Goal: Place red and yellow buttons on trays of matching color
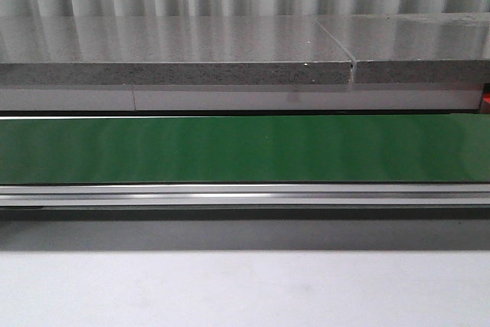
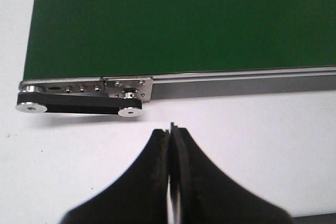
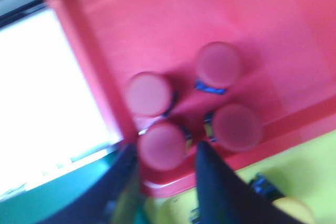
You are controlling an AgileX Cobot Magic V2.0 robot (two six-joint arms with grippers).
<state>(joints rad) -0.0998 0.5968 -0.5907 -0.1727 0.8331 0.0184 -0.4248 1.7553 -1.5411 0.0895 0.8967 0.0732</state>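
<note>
In the right wrist view, several red buttons sit in the red tray (image 3: 294,35). One red button (image 3: 163,147) lies at the tray's near corner, between the spread fingers of my right gripper (image 3: 166,148). The gripper is open, with a small gap on each side of the button. Beside the red tray is a yellow tray (image 3: 310,161) with a yellow button (image 3: 294,209) at the picture's edge. The view is blurred. My left gripper (image 2: 170,129) is shut on nothing above the white table (image 2: 262,129). Neither gripper shows in the front view.
A green conveyor belt (image 1: 245,147) runs across the front view with nothing on it. Its end roller and metal bracket (image 2: 79,103) lie just ahead of the left gripper. A grey stone shelf (image 1: 176,51) stands behind the belt.
</note>
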